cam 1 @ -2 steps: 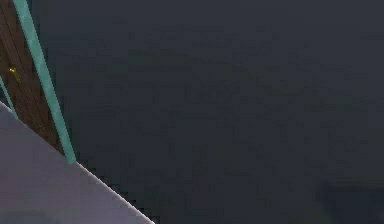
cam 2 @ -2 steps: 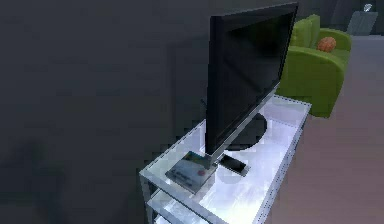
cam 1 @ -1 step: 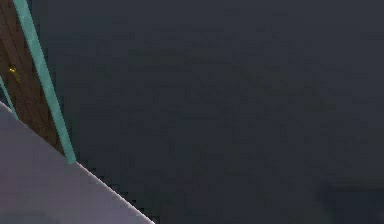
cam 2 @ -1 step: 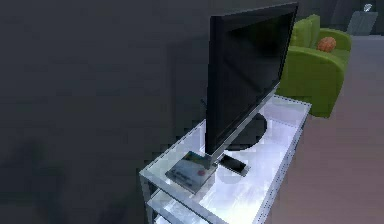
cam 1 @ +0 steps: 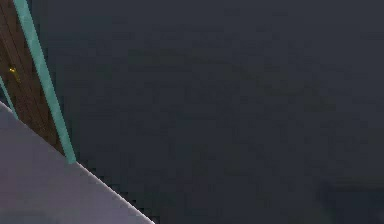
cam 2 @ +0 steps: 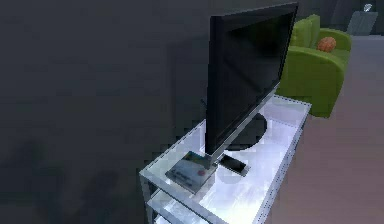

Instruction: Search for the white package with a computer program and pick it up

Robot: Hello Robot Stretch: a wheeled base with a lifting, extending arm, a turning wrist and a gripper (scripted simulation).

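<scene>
Whitish flat box (cam 2: 190,170), likely the package, lying at the near end of the glass table (cam 2: 282,138), just beside the foot of the television (cam 2: 245,70). Seeming light, stiff, slick-faced; gripping across thin edges advisable. State of fingers: cannot tell.

A dark grey wall (cam 1: 230,100) spans the forward view, with a teal frame (cam 1: 45,80) beside a brown wooden door (cam 1: 18,60) at the left and pale floor (cam 1: 40,185) below. In the arm side view a glossy white stand (cam 2: 285,140) carries a black television (cam 2: 250,60) — beyond it sits a green armchair (cam 2: 320,80) holding something round and orange (cam 2: 327,44).
</scene>
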